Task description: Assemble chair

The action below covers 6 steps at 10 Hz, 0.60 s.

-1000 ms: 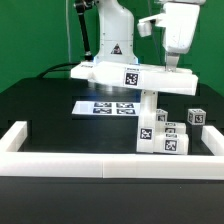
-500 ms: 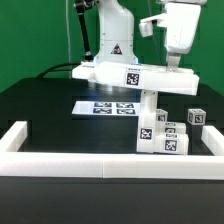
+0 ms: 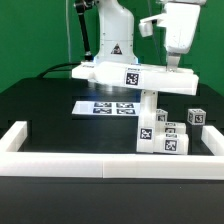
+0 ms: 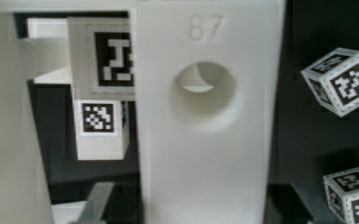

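My gripper (image 3: 172,64) comes down from the upper part of the exterior view's right and is shut on a long white slab (image 3: 135,75) of the chair, holding it level above the table. The slab rests over an upright white post (image 3: 148,106) that rises from a cluster of tagged white chair parts (image 3: 163,138). In the wrist view the held slab (image 4: 202,120) has a round hole and runs between my fingertips (image 4: 108,197). Tagged parts (image 4: 101,70) lie behind it.
The marker board (image 3: 106,106) lies flat on the black table behind the post. A white border rail (image 3: 60,162) runs along the front and up both sides. A loose tagged cube (image 3: 197,117) sits at the exterior view's right, also in the wrist view (image 4: 345,78).
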Tool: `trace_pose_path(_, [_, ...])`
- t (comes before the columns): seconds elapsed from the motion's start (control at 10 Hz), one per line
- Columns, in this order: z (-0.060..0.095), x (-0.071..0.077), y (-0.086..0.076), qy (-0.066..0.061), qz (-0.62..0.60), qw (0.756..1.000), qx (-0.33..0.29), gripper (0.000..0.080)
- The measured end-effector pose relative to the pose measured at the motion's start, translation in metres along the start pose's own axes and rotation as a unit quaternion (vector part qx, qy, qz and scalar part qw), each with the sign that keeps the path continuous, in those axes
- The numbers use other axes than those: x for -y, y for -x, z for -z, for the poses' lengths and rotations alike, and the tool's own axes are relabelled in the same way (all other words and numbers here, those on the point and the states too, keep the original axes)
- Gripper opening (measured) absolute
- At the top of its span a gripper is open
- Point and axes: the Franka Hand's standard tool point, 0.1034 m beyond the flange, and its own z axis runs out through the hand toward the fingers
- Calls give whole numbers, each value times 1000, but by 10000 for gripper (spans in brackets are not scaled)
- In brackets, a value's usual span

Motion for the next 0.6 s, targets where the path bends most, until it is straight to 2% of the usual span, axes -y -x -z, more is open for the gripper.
trace_pose_path(0.6, [-4,5,1,-5,-4,1000,1,288])
